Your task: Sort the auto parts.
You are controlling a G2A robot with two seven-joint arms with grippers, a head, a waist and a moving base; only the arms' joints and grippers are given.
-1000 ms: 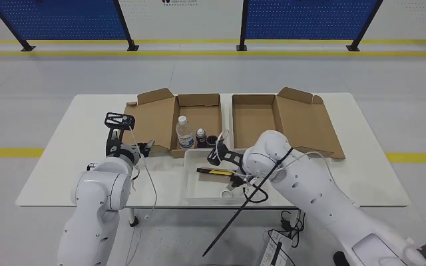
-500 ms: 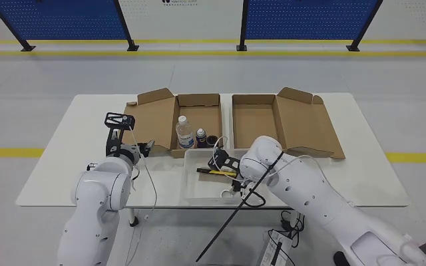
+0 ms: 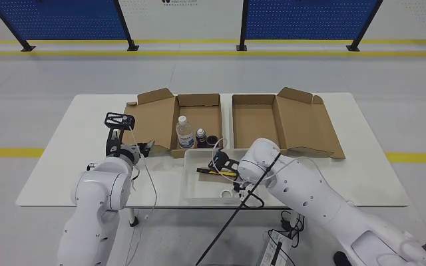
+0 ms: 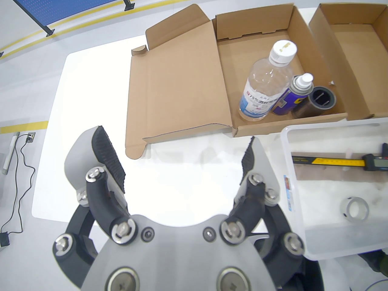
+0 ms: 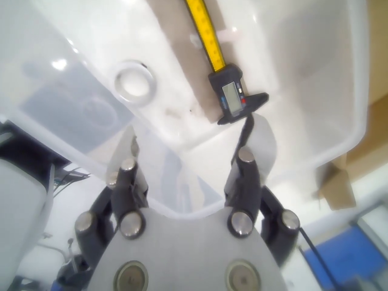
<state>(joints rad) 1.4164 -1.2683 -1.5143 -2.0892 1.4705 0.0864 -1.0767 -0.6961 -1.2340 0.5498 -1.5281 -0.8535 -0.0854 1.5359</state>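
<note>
Step in hand, as judged: picking the caliper (image 5: 211,46) out of the bin (image 5: 359,77); right claw (image 5: 191,125) hangs over the bin in the top view, fingers spread, gripping nothing; one fingertip (image 5: 249,122) sits just beside the caliper's black head, contact not discernible.

Next move, as judged: lower and centre across the head or beam, then close; the caliper lies flat on the bin floor, so the pads must get under its edges.

Ring (image 5: 135,101) lies near the caliper, apart from it, toward the bin's 6 o'clock.

Left claw (image 4: 175,140) spread and empty over the worktop (image 3: 80,153), at the bin's 10 o'clock.

Left box (image 4: 257,40) holds a bottle (image 4: 266,89), spray can (image 4: 292,98) and black cylinder (image 4: 321,99), close together; right box (image 3: 256,123) sits at its 3 o'clock.

In the way: the bin wall close by the right claw; it may snag a finger.
</note>
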